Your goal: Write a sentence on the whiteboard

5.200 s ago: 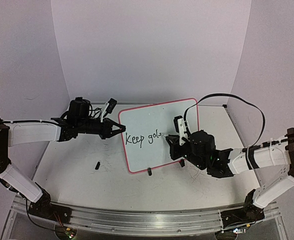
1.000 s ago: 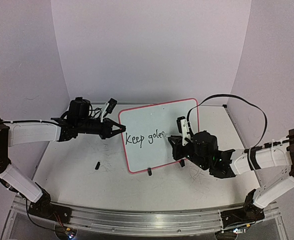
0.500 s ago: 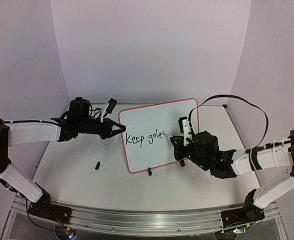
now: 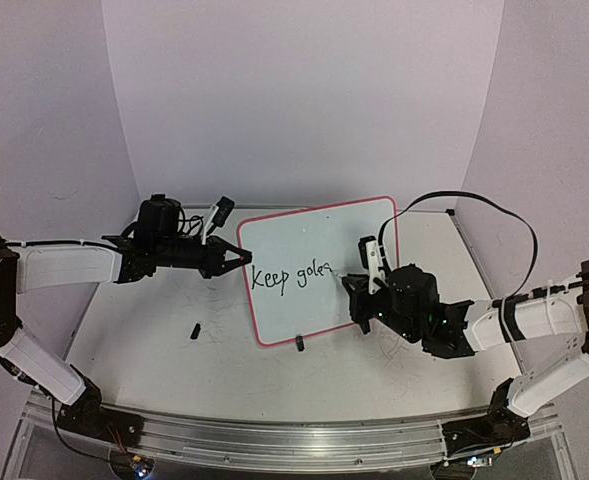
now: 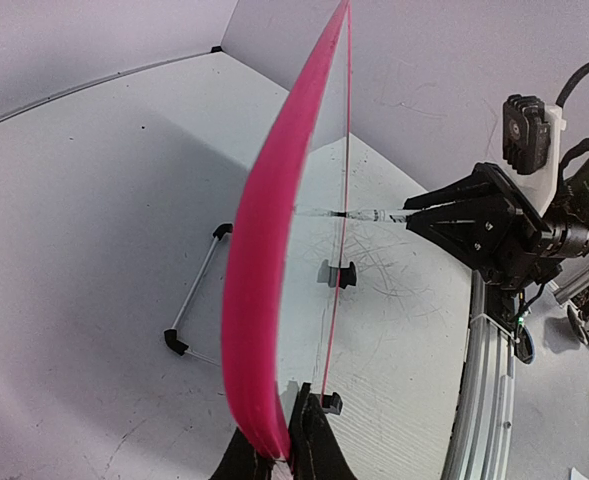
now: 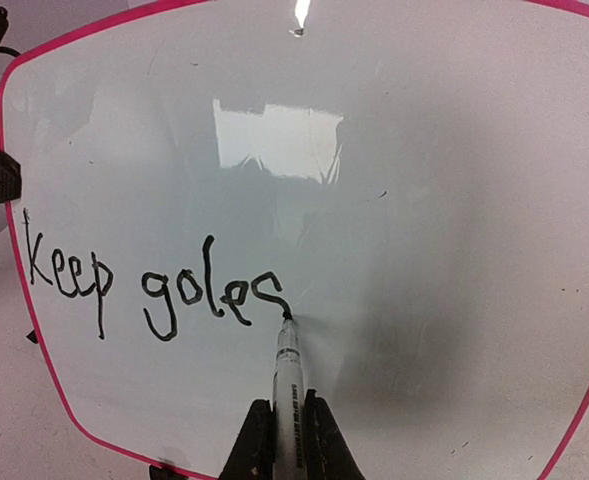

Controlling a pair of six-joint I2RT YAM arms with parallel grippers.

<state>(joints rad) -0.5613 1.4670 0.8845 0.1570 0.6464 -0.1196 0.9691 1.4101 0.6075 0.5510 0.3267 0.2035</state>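
Note:
The whiteboard (image 4: 319, 235) stands upright on the table, white with a pink-red border. My left gripper (image 4: 242, 257) is shut on its left edge; in the left wrist view the pink border (image 5: 264, 250) runs up from between the left gripper's (image 5: 284, 452) jaws. My right gripper (image 4: 354, 288) is shut on a white marker (image 6: 287, 390), whose black tip touches the board at the lower end of the "s". The sentence (image 6: 154, 285) reads "Keep goles" in black slanted letters. The marker (image 5: 369, 214) also shows from the side, pressed against the board.
A small black cap (image 4: 194, 329) lies on the table left of the board. A black clip foot (image 4: 300, 343) holds the board's lower edge, and a wire stand (image 5: 196, 290) sits behind it. A black cable (image 4: 474, 200) arcs over the right arm. A metal rail (image 4: 274, 440) runs along the front.
The writing has grown from "Keep gol" to "Keep goles". In the last second the marker moved slightly right and down, drawing the "s". The left arm has stayed still.

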